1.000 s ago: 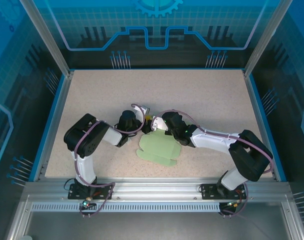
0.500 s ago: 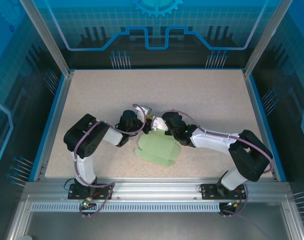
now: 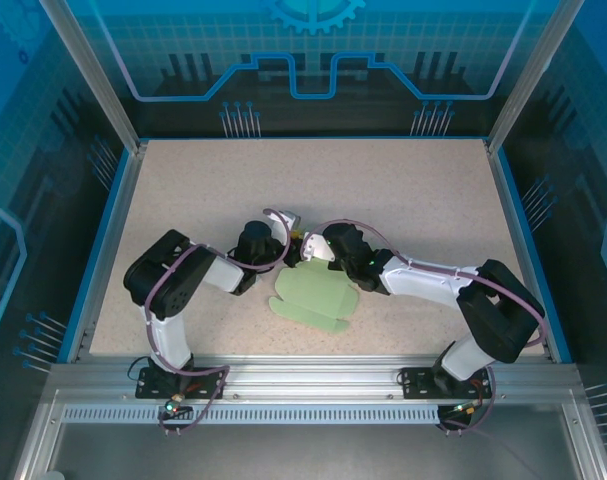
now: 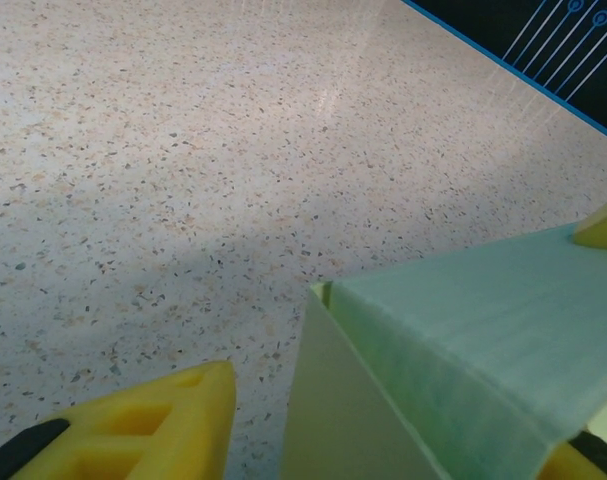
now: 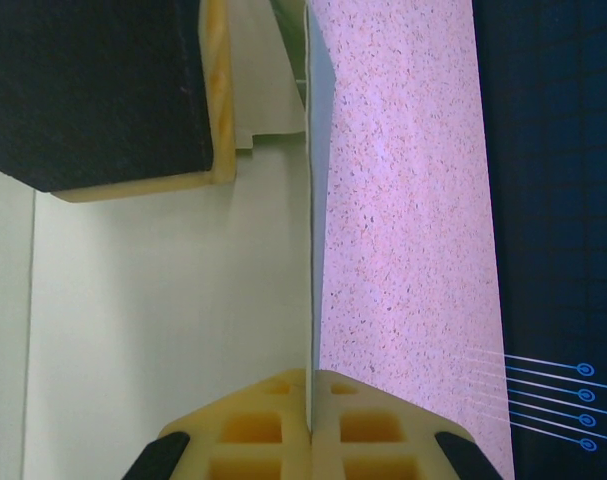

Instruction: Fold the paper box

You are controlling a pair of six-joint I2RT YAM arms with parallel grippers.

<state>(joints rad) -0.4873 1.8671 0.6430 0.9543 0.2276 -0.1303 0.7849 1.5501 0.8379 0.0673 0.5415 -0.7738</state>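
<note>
The paper box [image 3: 311, 297] is a pale mint-green die-cut sheet lying mid-table, its far edge lifted between the two grippers. My right gripper [image 3: 306, 252] is shut on a thin upright wall of the sheet [image 5: 310, 250], with both yellow fingertips [image 5: 373, 420] pressed against the edge. My left gripper [image 3: 290, 243] is open around a raised flap and folded panel [image 4: 463, 340]. Its left finger [image 4: 143, 430] stands apart from the card with bare table between, and its right finger [image 4: 578, 462] is at the panel's far side. A black-padded left finger [image 5: 103, 90] rests against the sheet's inner face.
The speckled beige table [image 3: 383, 190] is bounded by a blue rim [image 3: 113, 230] and aluminium frame posts. Both arms bend inward from their bases at the near edge, and their wrists meet over the sheet's far end.
The flat part of the paper box has barely moved. The left wrist has shifted a little, and the right arm keeps its grip in place.
</note>
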